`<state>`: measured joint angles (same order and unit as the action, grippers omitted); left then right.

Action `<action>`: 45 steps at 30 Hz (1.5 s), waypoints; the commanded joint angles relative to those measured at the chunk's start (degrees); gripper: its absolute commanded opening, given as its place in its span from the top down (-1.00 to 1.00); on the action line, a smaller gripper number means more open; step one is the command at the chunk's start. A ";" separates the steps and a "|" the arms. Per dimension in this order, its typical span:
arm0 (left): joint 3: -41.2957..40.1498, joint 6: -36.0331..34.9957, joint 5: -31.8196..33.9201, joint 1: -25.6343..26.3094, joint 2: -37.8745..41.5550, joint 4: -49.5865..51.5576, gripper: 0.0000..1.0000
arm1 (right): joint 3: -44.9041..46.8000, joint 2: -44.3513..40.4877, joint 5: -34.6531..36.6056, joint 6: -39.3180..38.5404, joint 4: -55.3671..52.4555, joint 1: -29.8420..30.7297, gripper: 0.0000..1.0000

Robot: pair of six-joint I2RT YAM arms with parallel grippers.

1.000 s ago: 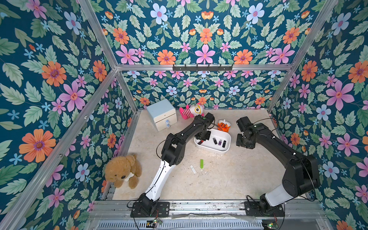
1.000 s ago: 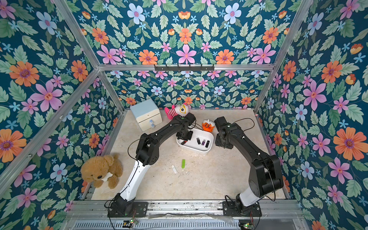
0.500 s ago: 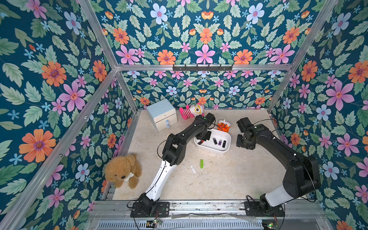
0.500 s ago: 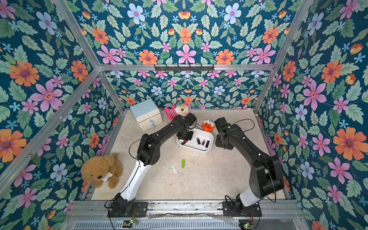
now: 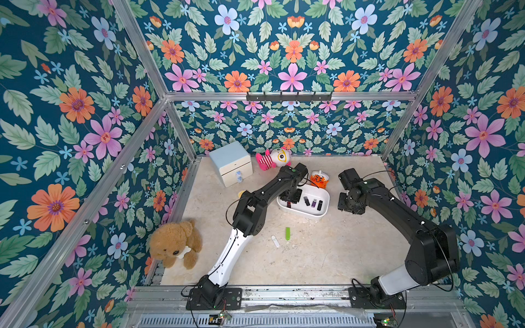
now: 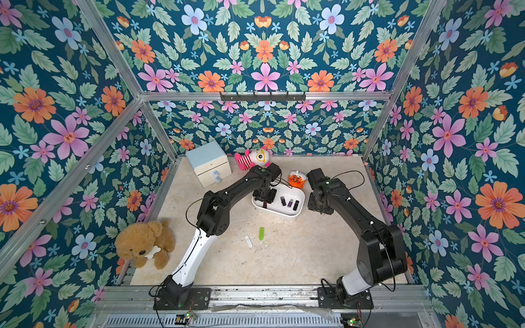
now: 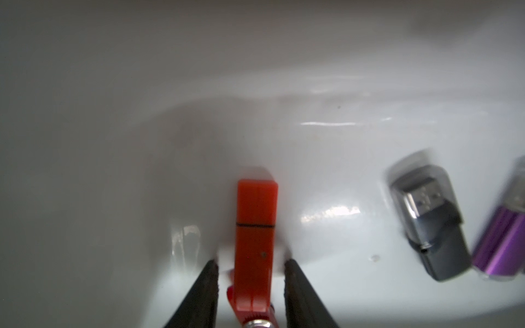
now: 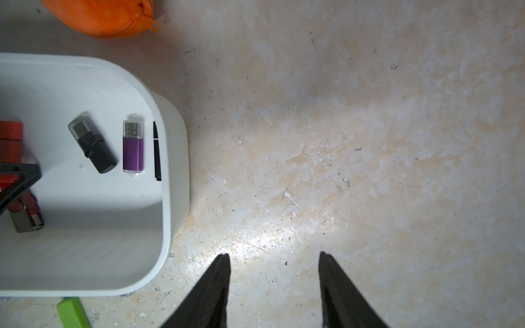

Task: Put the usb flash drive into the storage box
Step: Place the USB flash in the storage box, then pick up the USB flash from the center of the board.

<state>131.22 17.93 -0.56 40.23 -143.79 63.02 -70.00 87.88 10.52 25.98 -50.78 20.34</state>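
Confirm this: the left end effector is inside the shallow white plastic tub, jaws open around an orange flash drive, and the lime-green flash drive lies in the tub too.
One error: the lime-green flash drive lies outside the shallow white plastic tub, on the beige tabletop, as both top views show. The left end effector is indeed inside the tub, jaws open around the orange flash drive.

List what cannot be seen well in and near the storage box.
Red flash drive: left wrist view, one end cut off by the picture edge.
Purple flash drive: left wrist view, blurred, cut off by the edge.
Slim black flash drive: right wrist view, mostly hidden behind the storage box rim.
Green flash drive: right wrist view, cut off by the edge.
Left pincer: both top views, hidden under its own arm.
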 commanded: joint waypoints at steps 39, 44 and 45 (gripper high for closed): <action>-66.35 24.15 9.09 -0.41 68.66 -3.71 -0.52 | -12.20 21.63 -9.34 11.87 3.60 35.83 -0.21; -69.42 25.11 8.72 -0.41 70.43 -4.07 -0.53 | -14.68 25.70 -9.46 11.40 2.82 35.93 -0.17; -69.81 25.11 8.50 -0.41 70.61 -4.18 -0.52 | -14.92 26.26 -9.47 11.44 2.83 36.00 -0.16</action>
<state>62.17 41.82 8.16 39.81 -73.65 59.22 -84.20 113.08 1.39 37.80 -47.35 56.23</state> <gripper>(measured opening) 0.764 0.585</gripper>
